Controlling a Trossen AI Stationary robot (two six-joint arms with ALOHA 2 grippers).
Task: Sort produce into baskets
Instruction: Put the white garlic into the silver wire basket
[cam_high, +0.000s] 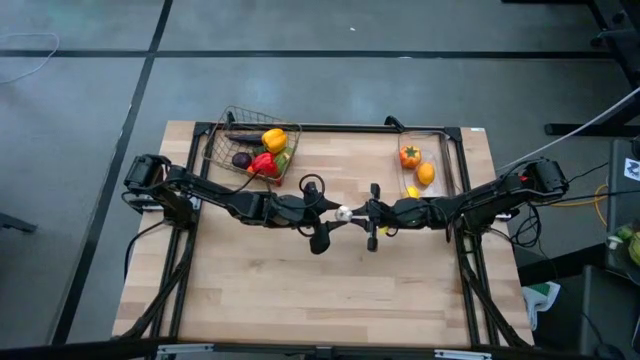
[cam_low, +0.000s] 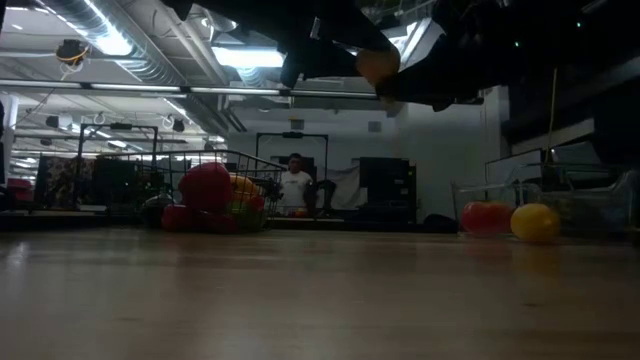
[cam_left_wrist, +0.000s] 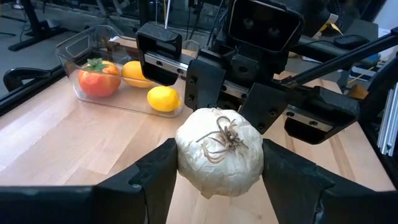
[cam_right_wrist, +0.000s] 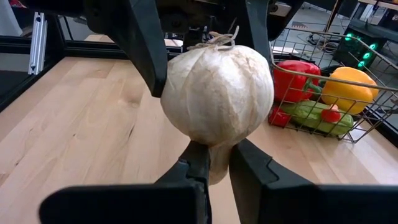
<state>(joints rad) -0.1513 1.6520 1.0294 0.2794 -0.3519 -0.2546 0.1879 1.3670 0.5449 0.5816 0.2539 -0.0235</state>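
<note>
A white garlic bulb (cam_high: 343, 212) hangs above the middle of the table, between my two grippers, which meet tip to tip. My left gripper (cam_left_wrist: 219, 180) comes from the table's left and its fingers close on the bulb's sides. My right gripper (cam_right_wrist: 217, 167) comes from the right and is shut on the bulb's narrow end. The wire basket (cam_high: 250, 150) at the far left holds red and yellow peppers and a green zucchini. The clear bin (cam_high: 447, 165) at the far right holds a tomato (cam_left_wrist: 98, 78), an orange fruit and a lemon (cam_left_wrist: 163, 98). My left gripper has the garlic bulb's round body between its two fingers (cam_left_wrist: 163, 171), one on each side (cam_left_wrist: 186, 158). The fingers come nearly level from the table's left. The bulb is clear of the table, its stringy tuft (cam_left_wrist: 221, 134) turned toward this gripper. My right gripper pinches the bulb's narrow, tapered end (cam_right_wrist: 217, 158) between its two fingertips. The fingers reach in nearly level from the table's right. The round body stands out beyond the fingertips, lifted clear of the table.
Bare wooden tabletop (cam_high: 330, 290) lies under and in front of both grippers. A person stands in the room far behind the table (cam_low: 294, 185).
</note>
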